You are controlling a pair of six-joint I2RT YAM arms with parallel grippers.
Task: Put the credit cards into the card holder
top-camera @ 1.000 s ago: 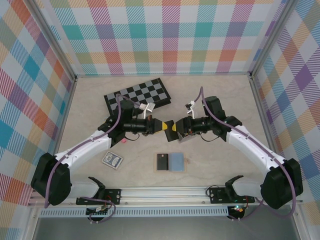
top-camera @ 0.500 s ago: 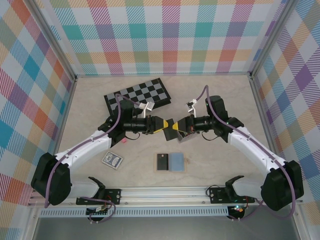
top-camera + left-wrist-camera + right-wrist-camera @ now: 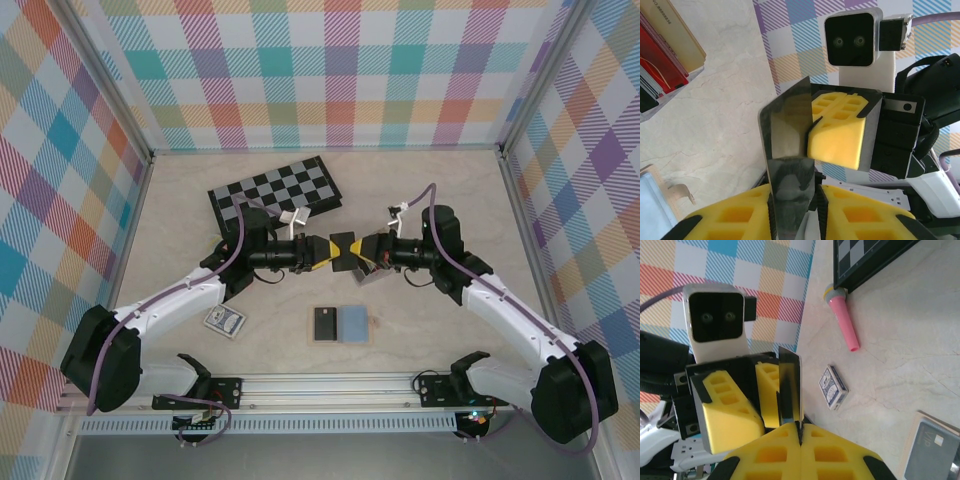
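Mid-table, my two grippers meet tip to tip around a black credit card [image 3: 346, 262]. My right gripper [image 3: 800, 427] is shut on the card's [image 3: 790, 382] right edge. My left gripper [image 3: 795, 187] is slightly open; the card [image 3: 787, 130] stands between its fingers against the left pad. The clear card holder [image 3: 657, 102] sits just under the right gripper [image 3: 354, 252], with red [image 3: 660, 62] and gold-orange cards [image 3: 682, 40] upright in it. A black card [image 3: 325, 322] and a blue card [image 3: 353, 322] lie on the tan wallet [image 3: 340, 340].
A checkered board [image 3: 275, 192] lies at the back left. A blue playing-card pack [image 3: 224, 320] sits near the left arm, and a pink toy microphone lies by the board. Plaid walls enclose the table on three sides.
The right gripper has shut on the black card while the left gripper's jaws have loosened from it. The right gripper turned slightly.
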